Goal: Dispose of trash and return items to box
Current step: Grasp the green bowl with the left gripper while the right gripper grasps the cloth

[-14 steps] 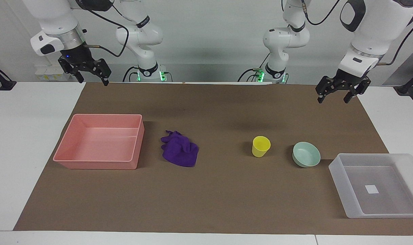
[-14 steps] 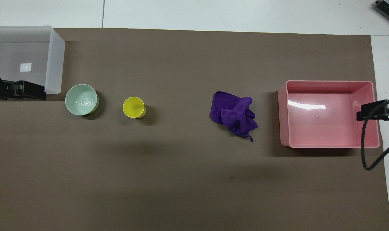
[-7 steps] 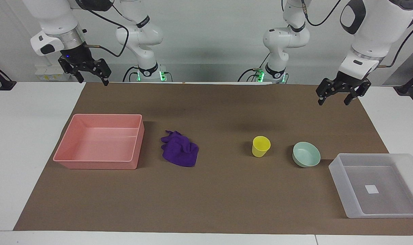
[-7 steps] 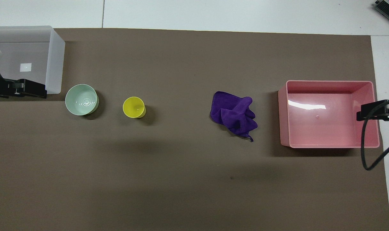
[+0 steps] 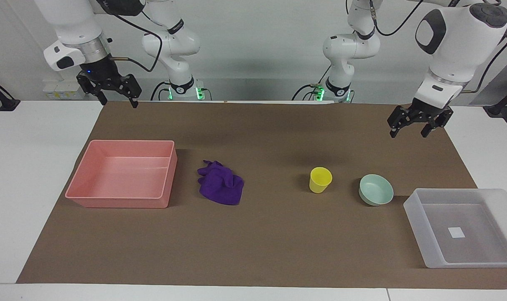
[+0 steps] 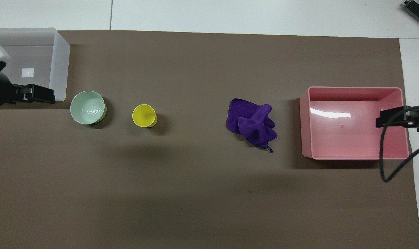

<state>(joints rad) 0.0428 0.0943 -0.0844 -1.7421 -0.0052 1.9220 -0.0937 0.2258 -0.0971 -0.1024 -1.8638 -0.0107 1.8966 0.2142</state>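
Note:
The trash, a crumpled deep-purple cloth (image 5: 220, 188) (image 6: 252, 124), lies on the brown mat beside the pink tray. A yellow cup (image 5: 320, 179) (image 6: 144, 116) stands upright, and a mint-green bowl (image 5: 376, 190) (image 6: 87, 107) sits between it and the frosted-white box (image 5: 416, 221) (image 6: 59, 69), which holds only a white label. My left gripper (image 5: 408, 133) hangs open and empty in the air over the mat, near the box's corner and the bowl. My right gripper (image 5: 117, 102) hangs open and empty, raised over the pink tray's outer edge.
A pink rectangular tray (image 5: 117, 202) (image 6: 354, 88) with nothing in it sits toward the right arm's end of the table. The brown mat (image 5: 253, 242) covers most of the white table. A black cable (image 6: 385, 162) loops down from the right arm.
My left gripper has come down and drifted slightly toward the bowl. The right gripper has shifted a little inward over the pink tray. The objects have not moved.

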